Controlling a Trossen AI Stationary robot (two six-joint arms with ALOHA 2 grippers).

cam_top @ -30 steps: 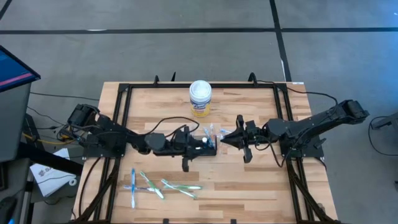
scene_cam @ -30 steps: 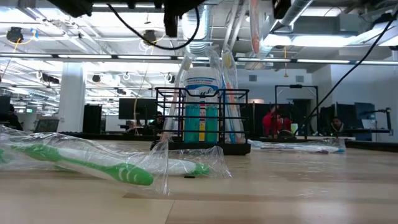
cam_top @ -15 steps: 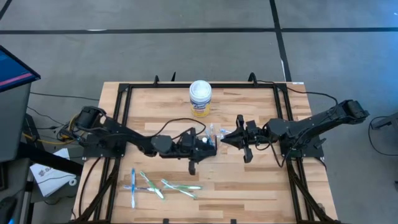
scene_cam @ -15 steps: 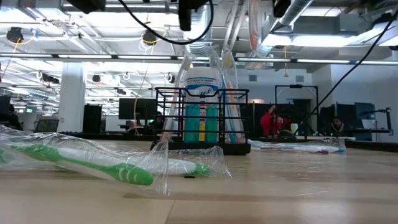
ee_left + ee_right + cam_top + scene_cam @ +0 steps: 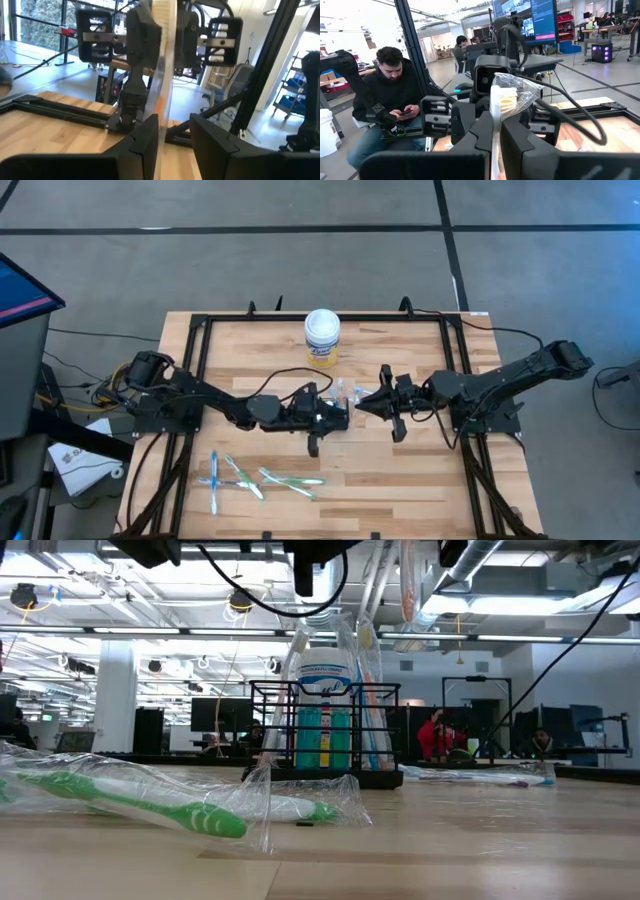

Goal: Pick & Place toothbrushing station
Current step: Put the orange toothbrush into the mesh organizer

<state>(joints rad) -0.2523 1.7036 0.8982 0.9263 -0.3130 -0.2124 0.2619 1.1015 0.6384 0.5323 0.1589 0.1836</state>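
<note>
Both arms are meeting over the middle of the counter (image 5: 400,480), above the caddy (image 5: 326,730). The right gripper (image 5: 493,131) is pinching with its fingers closed on a wrapped toothbrush (image 5: 501,97), holding it upright, probably so that it can go down into the caddy with the head up. The left gripper (image 5: 165,135) is facing it from the left; its fingers are standing partly open just short of the same clear wrapper (image 5: 162,65), and they are not yet pressing it. It seems the two are about to pass or steady the brush together.

The caddy is standing on the counter just under the grippers. It is already holding a bottle (image 5: 324,710) and some upright wrapped brushes. More wrapped brushes (image 5: 262,477) are lying loose at the near left, waiting. A canister (image 5: 322,338) is standing at the far side.
</note>
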